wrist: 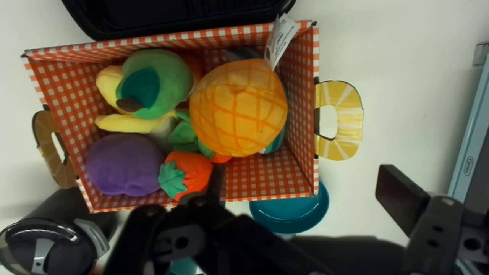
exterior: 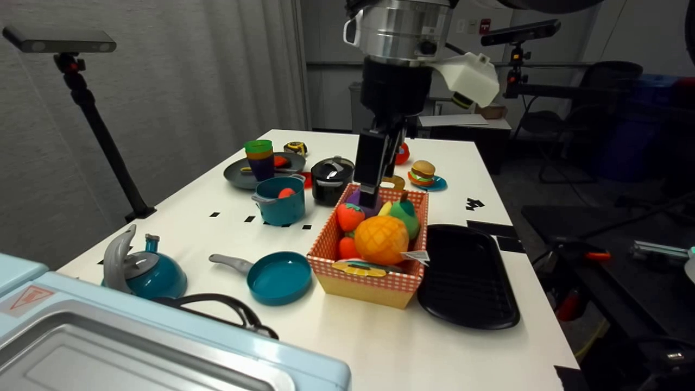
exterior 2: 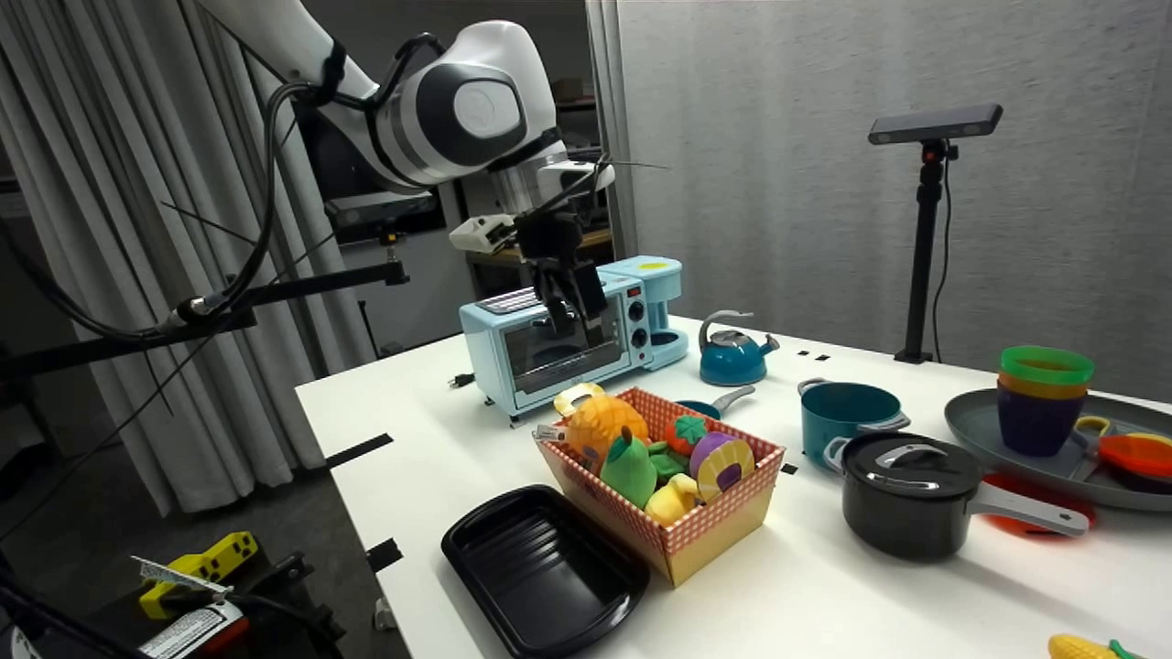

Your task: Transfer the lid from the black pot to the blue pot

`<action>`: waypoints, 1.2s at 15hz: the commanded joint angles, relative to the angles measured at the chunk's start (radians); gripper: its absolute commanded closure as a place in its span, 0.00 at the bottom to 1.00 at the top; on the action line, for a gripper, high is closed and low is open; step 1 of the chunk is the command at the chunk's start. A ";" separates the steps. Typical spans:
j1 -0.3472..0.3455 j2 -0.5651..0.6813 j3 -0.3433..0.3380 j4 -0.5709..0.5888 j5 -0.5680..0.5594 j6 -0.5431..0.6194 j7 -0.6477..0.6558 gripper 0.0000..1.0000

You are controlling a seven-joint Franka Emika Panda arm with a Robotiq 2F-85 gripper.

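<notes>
The dark lid (exterior: 333, 169) sits on the glossy black pot (exterior: 326, 192), which has a grey handle. In an exterior view the lid (exterior 2: 914, 463) and black pot (exterior 2: 902, 520) stand right of the basket; the lid also shows at lower left in the wrist view (wrist: 47, 244). The blue pot (exterior: 282, 209) stands uncovered beside the black pot, with a red item visible inside; it also shows in an exterior view (exterior 2: 835, 430). In the wrist view it is mostly hidden behind the gripper. My gripper (wrist: 307, 185) is open and empty, above the basket area, apart from the lid and both pots.
A checkered basket (exterior 2: 723, 526) of plush fruit lies under the gripper. Around it are a black tray (exterior 2: 549, 572), a teal frying pan (exterior: 279, 277), a teal kettle (exterior 2: 732, 359) and a light-blue toaster oven (exterior 2: 568, 352). A grey plate (exterior 2: 971, 416) holds stacked cups (exterior 2: 1042, 403).
</notes>
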 commanded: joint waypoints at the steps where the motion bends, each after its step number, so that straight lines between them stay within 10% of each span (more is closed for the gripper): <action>1: 0.006 0.031 -0.064 0.024 -0.088 0.019 0.041 0.00; 10: -0.079 0.147 -0.255 0.232 -0.201 0.010 0.044 0.00; 18: -0.060 0.092 -0.232 0.153 -0.167 0.005 0.011 0.00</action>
